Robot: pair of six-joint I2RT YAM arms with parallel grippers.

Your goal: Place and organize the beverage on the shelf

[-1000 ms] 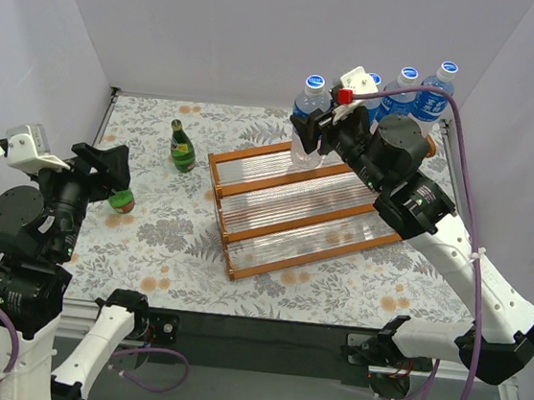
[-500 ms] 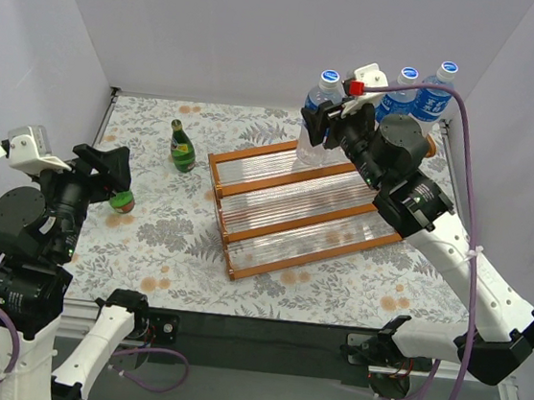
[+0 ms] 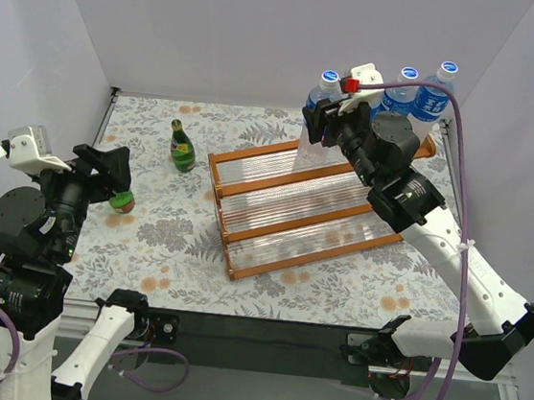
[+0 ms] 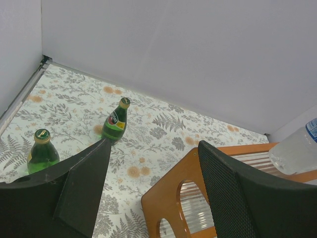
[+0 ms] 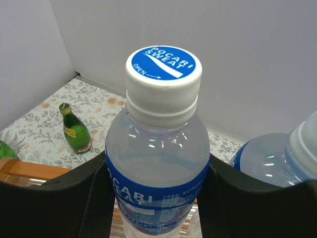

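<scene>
- The left jaws hang open and empty over the near green bottle [image 3: 124, 202], which stands on the surface [image 3: 175, 243] well left of the shelf [image 3: 218, 204]. If they come down off-centre, one finger would catch the narrow neck, and the glass would tip and roll.
- The far green bottle [image 3: 182, 148] stands just left of the shelf's far corner. A wide sweep of the left arm toward the shelf could clip it and send it into the frame.
- The shelf has stepped, slatted tiers. A base set across a rail or a step edge would sit tilted, and the bottle could fall to the tier below.
- The right jaws are clamped on the held bottle [image 5: 157, 134] at its label. It is upright at the shelf's top tier, left of the middle, and I cannot tell whether its base rests on the slats. If it is let go above them, it would drop, bounce and topple. The thin plastic may also buckle and slip in the grip.
- The clear bottles [image 3: 402, 92] stand on the top tier toward the shelf's right end, and the nearest is just beside the held one. Closing that gap too far would shove the row toward the end of the shelf.
</scene>
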